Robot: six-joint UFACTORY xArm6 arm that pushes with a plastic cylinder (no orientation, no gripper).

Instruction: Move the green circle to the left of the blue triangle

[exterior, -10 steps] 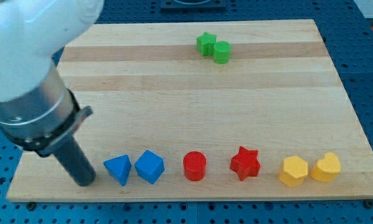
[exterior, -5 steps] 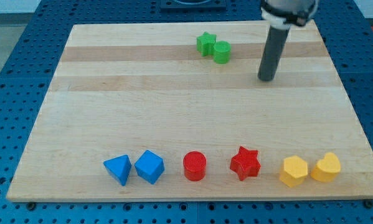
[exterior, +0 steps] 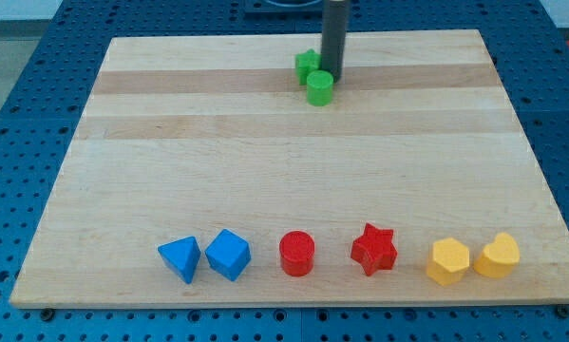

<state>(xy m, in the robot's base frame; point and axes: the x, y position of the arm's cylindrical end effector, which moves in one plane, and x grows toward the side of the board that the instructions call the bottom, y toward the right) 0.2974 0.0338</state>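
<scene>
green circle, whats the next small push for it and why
Probably a short push toward the view's bottom left. My tip sits just above and right of the green circle, touching or nearly so, with the green star close by on the upper left. The blue triangle lies far off at the board's bottom left, so that direction separates the circle from the star.

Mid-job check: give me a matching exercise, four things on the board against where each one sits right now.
Things:
1. green circle
2. blue triangle
3. red star
4. my tip

Places:
A. farthest toward the view's left in the bottom row
B. at the view's top, against the green circle's upper right
C. between the red circle and the yellow blocks
D. just below the green star

Pairs: 1-D, 2-A, 3-C, 4-B
</scene>
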